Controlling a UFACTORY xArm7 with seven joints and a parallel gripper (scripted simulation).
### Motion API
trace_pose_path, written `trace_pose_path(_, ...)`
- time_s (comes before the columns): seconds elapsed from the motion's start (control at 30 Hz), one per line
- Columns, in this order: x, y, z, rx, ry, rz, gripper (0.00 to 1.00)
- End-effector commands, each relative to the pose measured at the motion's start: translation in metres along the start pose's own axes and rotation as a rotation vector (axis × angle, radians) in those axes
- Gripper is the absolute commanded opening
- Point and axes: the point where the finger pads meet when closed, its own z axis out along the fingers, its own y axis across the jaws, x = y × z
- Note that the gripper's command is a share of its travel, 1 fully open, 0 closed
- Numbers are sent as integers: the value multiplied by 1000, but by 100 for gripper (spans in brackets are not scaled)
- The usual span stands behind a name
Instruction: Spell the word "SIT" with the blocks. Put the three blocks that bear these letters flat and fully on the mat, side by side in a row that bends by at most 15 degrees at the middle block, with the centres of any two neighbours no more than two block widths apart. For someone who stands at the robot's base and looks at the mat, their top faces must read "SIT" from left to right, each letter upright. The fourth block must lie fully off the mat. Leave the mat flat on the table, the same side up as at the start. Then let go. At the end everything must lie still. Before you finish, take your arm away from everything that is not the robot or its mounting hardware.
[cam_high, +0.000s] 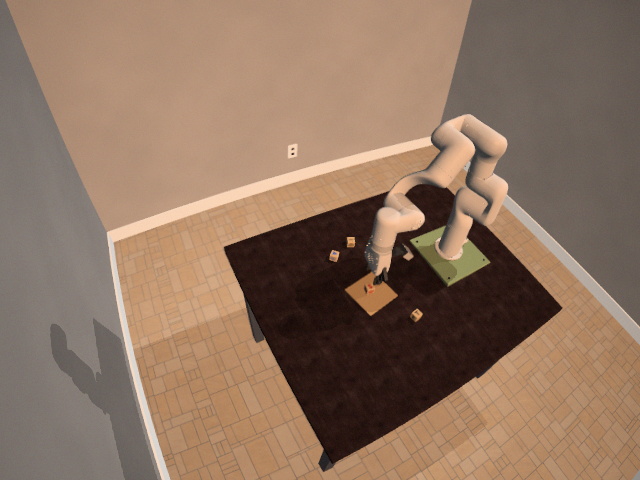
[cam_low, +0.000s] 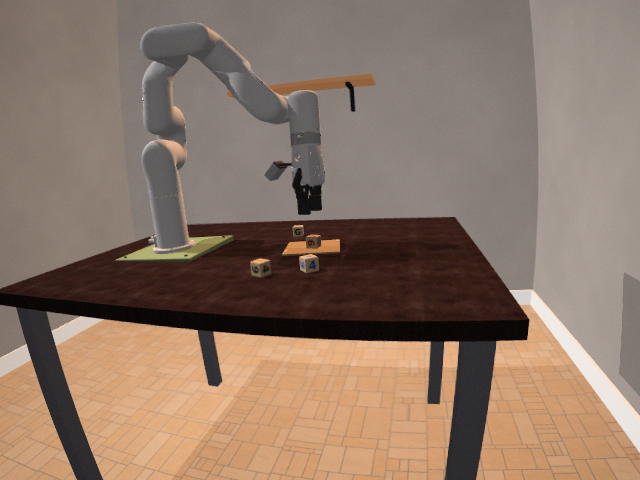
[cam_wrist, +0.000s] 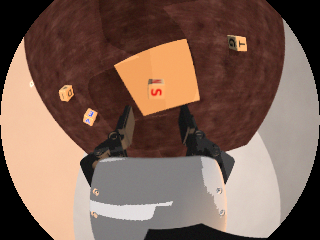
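The S block (cam_high: 369, 288) (cam_low: 313, 241) (cam_wrist: 156, 90) sits on the mat (cam_high: 371, 305) (cam_low: 328, 248) (cam_wrist: 175, 65), inward from the desk's (cam_high: 372, 382) (cam_low: 387, 289) (cam_wrist: 235, 105) edges; it looks light, stiff and best pinched by opposite sides. The fingers (cam_high: 384, 274) (cam_low: 303, 205) stand fairly wide, empty, above it. The T block (cam_high: 416, 315) (cam_low: 298, 230) (cam_wrist: 237, 43) and the blue block (cam_high: 334, 256) (cam_low: 309, 264) (cam_wrist: 90, 117), towards opposite desk edges, seem out of their way

So my open fingers have nothing between them, and the red S block (cam_wrist: 156, 90) sits on the orange mat (cam_wrist: 177, 72).
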Motion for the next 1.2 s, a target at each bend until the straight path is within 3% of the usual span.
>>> trace_pose_path(0.0,-1,0,-1,6,-6,0,69)
trace_pose_path(1.17,-3,0,40,6,-6,0,69)
